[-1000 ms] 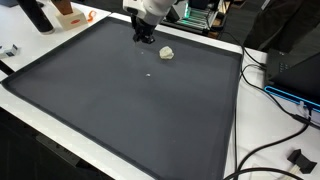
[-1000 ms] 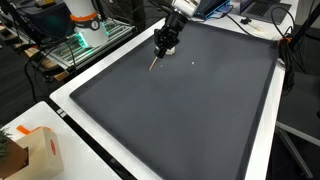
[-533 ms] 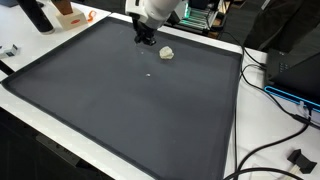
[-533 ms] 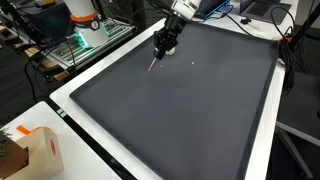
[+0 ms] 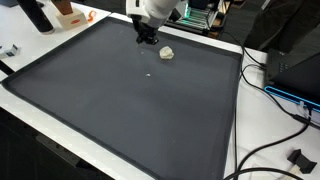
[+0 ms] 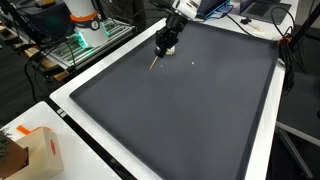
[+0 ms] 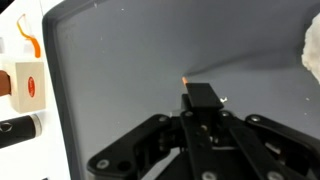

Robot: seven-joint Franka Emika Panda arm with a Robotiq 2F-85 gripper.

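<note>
Stick [image 6: 155,61] was pinched in the closed gripper [image 6: 164,46]; pressing lower could have snapped it on the mat [image 6: 200,110].

In the wrist view the lower edge cuts off the end effector [image 7: 200,100], and its fingers hide the thin stick [image 7: 186,81] except for an orange tip. To its far right, the picture's edge cuts a white lump [image 7: 312,48]. In an exterior view a speck [image 5: 150,72] near the end effector is too small to identify.

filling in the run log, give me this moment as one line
gripper: shut on thin stick | stick: tilted, tip down toward dark mat | nearby: white lump on mat beside gripper
</note>
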